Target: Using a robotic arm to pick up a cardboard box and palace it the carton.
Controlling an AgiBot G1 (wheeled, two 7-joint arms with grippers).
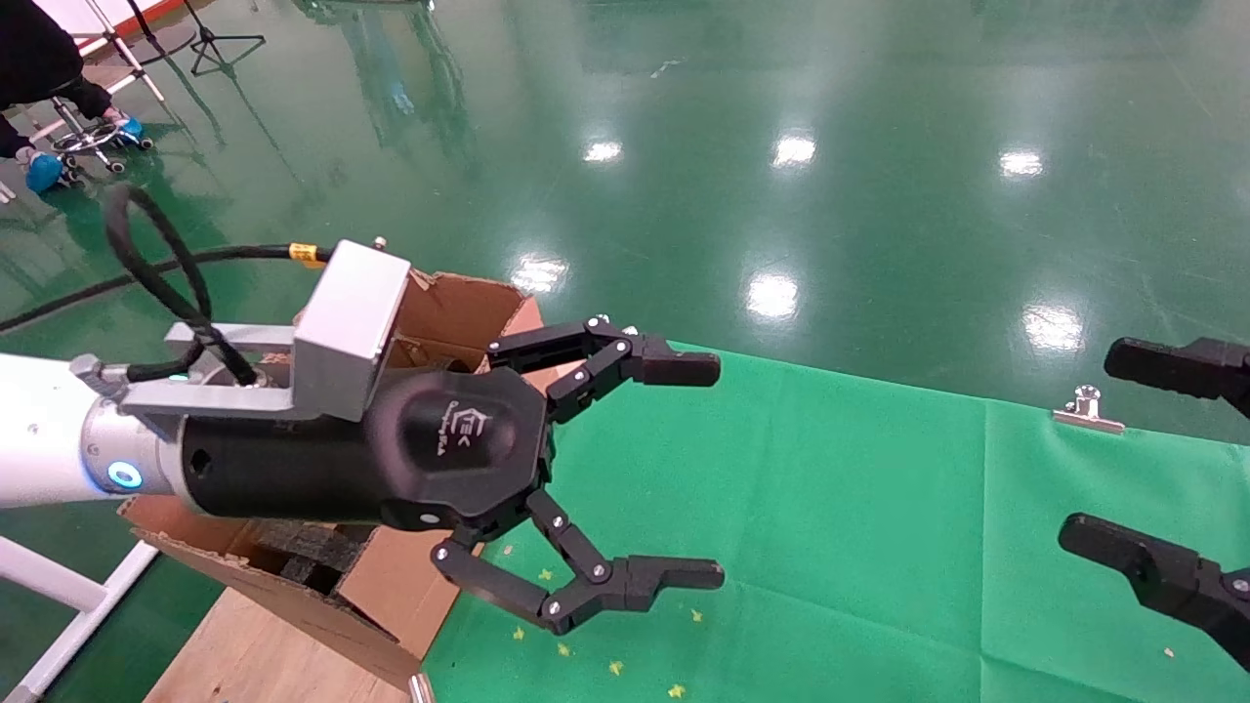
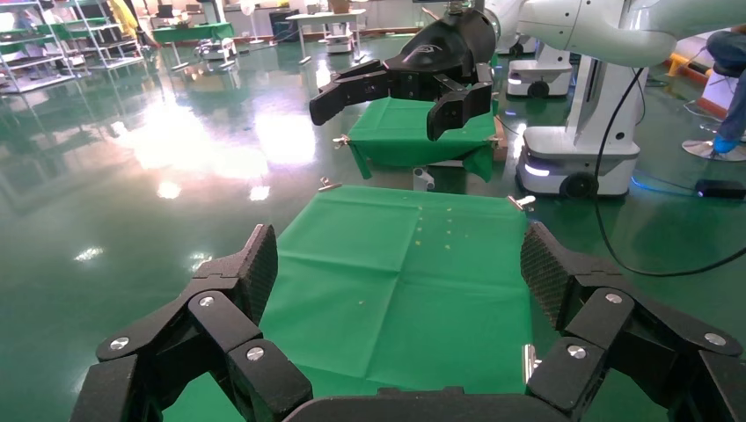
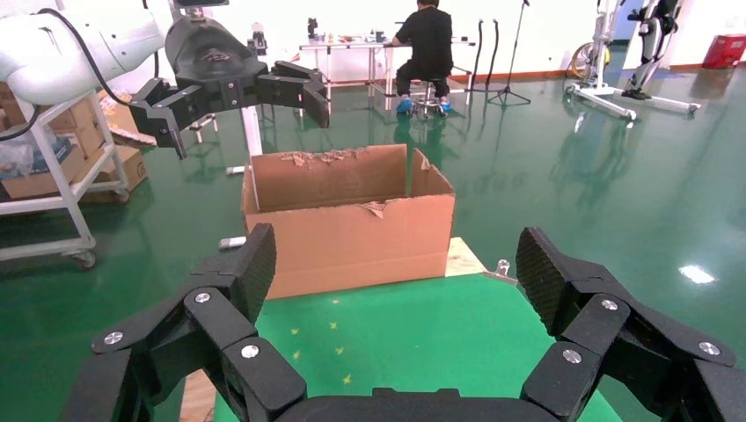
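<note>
Left gripper is held beside the carton, jaws wide, empty; right gripper likewise spread, empty.

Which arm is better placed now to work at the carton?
The left. The left gripper, fingers open and empty, hangs right beside the carton. The right gripper is at the green cloth's far side.

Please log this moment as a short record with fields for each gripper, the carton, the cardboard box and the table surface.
left gripper: open, empty, raised over the green cloth beside the carton
right gripper: open, empty, at the right edge of the head view
carton: open-topped, torn flaps, standing at the cloth's left end
cardboard box: not visible in any view
green cloth: clipped down, small yellow specks on it
</note>
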